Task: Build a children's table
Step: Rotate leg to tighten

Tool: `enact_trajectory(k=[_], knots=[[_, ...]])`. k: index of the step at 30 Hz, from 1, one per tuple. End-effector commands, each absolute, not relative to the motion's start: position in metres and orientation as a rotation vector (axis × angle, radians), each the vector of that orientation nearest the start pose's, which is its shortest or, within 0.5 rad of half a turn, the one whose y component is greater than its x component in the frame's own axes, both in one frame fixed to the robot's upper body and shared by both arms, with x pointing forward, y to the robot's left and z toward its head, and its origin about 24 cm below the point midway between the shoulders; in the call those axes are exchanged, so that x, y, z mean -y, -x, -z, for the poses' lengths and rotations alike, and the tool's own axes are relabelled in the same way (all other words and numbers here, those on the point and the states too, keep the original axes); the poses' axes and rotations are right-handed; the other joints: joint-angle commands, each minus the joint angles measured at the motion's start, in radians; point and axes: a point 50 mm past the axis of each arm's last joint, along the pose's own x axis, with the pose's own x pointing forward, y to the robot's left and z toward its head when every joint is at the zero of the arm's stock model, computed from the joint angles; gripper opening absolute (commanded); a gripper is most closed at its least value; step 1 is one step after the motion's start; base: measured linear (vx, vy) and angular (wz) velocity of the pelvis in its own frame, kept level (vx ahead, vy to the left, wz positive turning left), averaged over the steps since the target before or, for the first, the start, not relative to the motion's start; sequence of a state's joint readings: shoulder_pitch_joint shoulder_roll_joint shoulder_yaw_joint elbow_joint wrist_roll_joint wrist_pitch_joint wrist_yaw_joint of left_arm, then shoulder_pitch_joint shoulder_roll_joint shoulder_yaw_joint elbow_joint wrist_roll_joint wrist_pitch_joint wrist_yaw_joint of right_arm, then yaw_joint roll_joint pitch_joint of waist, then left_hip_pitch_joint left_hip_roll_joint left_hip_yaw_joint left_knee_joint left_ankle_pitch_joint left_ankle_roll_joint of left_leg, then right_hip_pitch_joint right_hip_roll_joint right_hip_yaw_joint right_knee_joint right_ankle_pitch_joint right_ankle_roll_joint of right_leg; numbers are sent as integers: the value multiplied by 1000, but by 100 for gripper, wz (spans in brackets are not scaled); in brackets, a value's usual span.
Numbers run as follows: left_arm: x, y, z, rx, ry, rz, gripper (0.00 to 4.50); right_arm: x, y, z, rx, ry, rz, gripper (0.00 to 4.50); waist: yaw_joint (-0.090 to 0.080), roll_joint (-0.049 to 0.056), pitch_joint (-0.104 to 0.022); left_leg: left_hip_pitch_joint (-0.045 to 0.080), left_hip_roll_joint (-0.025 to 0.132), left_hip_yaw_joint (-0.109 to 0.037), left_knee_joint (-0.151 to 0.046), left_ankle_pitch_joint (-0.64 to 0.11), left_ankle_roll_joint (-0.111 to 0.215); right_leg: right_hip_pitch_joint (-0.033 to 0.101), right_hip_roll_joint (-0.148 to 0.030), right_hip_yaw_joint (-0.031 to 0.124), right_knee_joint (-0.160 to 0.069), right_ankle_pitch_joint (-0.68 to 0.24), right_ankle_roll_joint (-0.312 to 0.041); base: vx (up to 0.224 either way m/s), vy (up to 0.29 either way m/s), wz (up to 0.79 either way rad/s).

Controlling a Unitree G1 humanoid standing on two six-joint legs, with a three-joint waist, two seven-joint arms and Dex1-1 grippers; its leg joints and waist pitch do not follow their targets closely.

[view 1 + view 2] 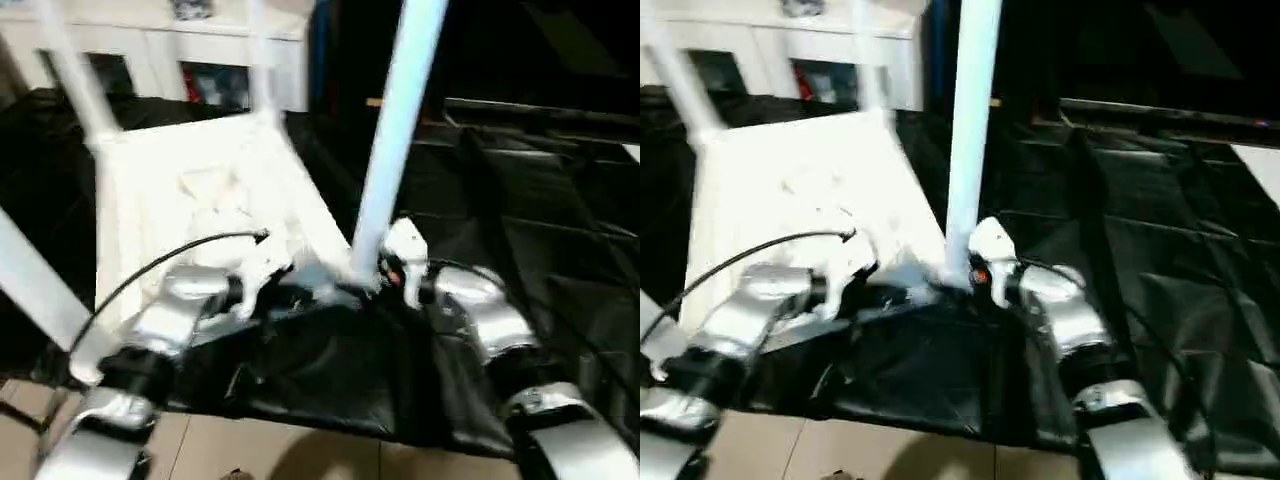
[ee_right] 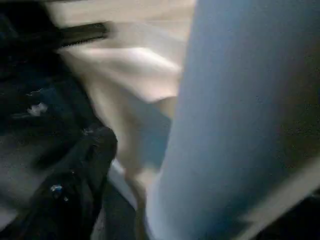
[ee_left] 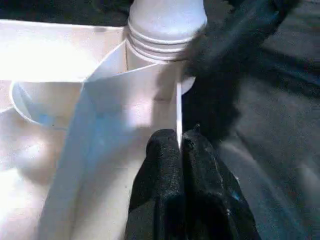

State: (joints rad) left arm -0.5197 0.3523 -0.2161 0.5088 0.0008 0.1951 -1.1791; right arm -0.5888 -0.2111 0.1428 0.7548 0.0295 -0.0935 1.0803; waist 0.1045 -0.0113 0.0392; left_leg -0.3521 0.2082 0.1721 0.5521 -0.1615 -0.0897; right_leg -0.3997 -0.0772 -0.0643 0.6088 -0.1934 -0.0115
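The tabletop (image 1: 200, 200) is lying upside down on the black cloth (image 1: 520, 250), legs pointing up. The left gripper (image 3: 180, 150) is pinching its thin rim by the near corner. The right gripper (image 1: 395, 270) is sitting beside the near leg (image 1: 395, 130); how wide its fingers stand, I cannot tell.

Dim, motion-blurred frames; glare whitens the tabletop (image 1: 200, 190), dark cloth (image 1: 520, 230) swallows detail.

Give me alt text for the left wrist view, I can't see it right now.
The left gripper is shut on a thin upright rib of the white tabletop. Just beyond it, a white leg stands in a round corner socket, with black cloth alongside.
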Motion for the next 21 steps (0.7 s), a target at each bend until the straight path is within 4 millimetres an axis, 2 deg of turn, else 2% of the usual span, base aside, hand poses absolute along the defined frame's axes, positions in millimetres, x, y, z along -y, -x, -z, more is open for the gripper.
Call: enact_trajectory(k=[1, 4, 10, 16, 20, 21], knots=[[-119, -303, -55, -404, -288, 1400, 0, 98, -305, -26, -337, 204, -1402, 386, 2, 6, -49, 4, 25, 3, -56, -282, 49, 46, -54, 41, -74, -183, -226, 0, 0, 0], [-127, -300, -55, -431, -299, 1441, 0, 103, -302, -28, -364, 212, -1473, 357, 11, 4, -47, 7, 27, 3, -58, -301, 40, 43, -58, 44, -79, -237, -216, 0, 0, 0], [-140, -297, -57, -475, -317, 1477, 0, 107, -296, -29, -401, 249, -1570, 314, 16, 1, -48, 5, 27, 1, -60, -288, 34, 44, -58, 44, -76, -235, -209, 0, 0, 0], [-143, -301, -59, -463, -327, 1451, 0, 105, -297, -28, -383, 260, -1560, 268, 18, 0, -49, 4, 25, 1, -58, -275, 28, 45, -59, 43, -75, -221, -210, 0, 0, 0], [-140, -305, -59, -436, -326, 1403, 0, 101, -297, -27, -369, 248, -1524, 262, 19, 2, -48, 4, 24, 1, -58, -279, 26, 45, -59, 43, -76, -233, -205, 0, 0, 0], [-139, -307, -59, -427, -322, 1386, 0, 100, -297, -26, -365, 247, -1509, 260, 18, 2, -45, 5, 24, 1, -60, -295, 22, 43, -58, 43, -80, -260, -199, 0, 0, 0]])
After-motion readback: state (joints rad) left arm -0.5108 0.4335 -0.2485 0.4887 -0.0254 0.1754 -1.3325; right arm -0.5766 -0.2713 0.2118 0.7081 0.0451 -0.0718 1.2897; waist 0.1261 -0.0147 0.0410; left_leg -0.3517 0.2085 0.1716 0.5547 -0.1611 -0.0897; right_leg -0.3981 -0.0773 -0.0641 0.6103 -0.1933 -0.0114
